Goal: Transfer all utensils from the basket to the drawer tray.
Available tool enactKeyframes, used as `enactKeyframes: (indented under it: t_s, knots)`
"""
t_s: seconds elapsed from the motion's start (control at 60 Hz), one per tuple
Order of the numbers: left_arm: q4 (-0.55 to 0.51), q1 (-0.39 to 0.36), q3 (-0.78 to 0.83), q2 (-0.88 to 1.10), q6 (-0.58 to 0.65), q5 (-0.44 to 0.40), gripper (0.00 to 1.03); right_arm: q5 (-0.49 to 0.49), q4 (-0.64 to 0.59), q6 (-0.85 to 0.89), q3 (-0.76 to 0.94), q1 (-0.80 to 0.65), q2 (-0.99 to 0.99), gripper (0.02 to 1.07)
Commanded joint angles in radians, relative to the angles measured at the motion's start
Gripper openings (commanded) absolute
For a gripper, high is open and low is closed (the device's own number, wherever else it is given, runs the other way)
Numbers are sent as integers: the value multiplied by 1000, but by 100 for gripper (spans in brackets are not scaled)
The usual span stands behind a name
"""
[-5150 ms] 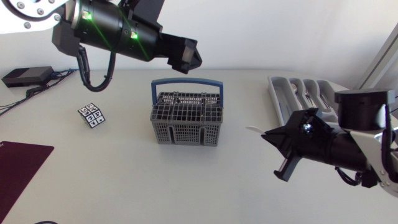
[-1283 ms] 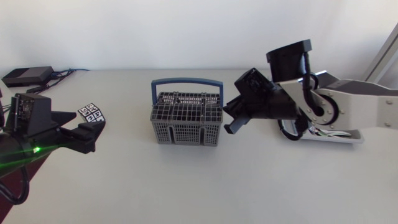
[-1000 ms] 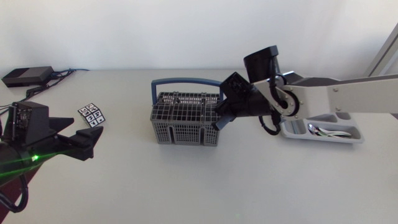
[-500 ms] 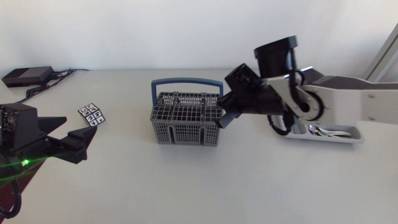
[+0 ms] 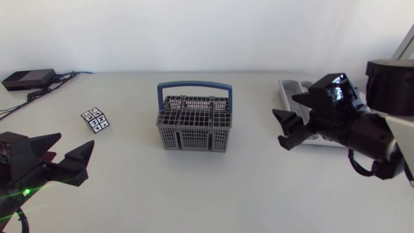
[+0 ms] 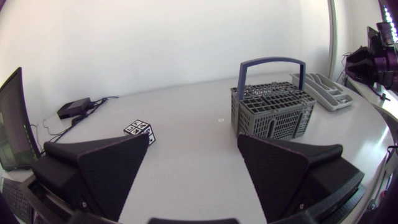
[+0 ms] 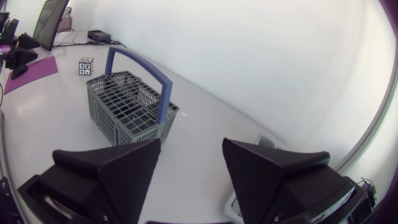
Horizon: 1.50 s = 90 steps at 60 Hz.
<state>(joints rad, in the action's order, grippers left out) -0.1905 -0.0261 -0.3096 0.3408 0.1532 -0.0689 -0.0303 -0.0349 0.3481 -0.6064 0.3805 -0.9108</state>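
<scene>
— What is nearest?
— The left gripper (image 5: 65, 147), low by the front left corner of the desk (image 5: 194, 194). Its fingers are spread wide with nothing between them; the left wrist view (image 6: 196, 174) shows the same.
— And the basket?
— The grey wire basket (image 5: 194, 123) with the blue handle stands upright at the middle of the desk, well apart from that gripper and ahead of it (image 6: 273, 112). I cannot tell whether any utensils are inside.
— The right gripper?
— The right gripper (image 5: 294, 113) hangs near the right edge, beside the basket but clear of it, fingers parted and empty (image 7: 186, 168). The basket (image 7: 130, 109) lies ahead of it.
— The drawer tray?
— The drawer tray (image 5: 291, 94) lies toward the far right corner, partly hidden behind the right gripper; its contents do not show.
— Anything else?
— A marker cube (image 5: 96, 119) lies left of the basket, and a black box (image 5: 29, 79) with cables (image 5: 61, 76) sits at the far left corner.
</scene>
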Motion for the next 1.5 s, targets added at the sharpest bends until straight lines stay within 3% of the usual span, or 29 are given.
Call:
enactKeyframes:
  t_s: [0.0,0.25,0.683,1.483]
  knots:
    - [36,12,56,-49,-41,12,99,-8,-28,26,59,-29,69,103]
    - [110,19,177,-188,-94,39,99,-3,-80,38,158,-155,280,103]
    - [191,26,310,-341,-153,69,99,20,-136,14,217,-323,419,103]
    - [191,26,310,-341,-153,69,99,29,17,-310,565,-374,859,102]
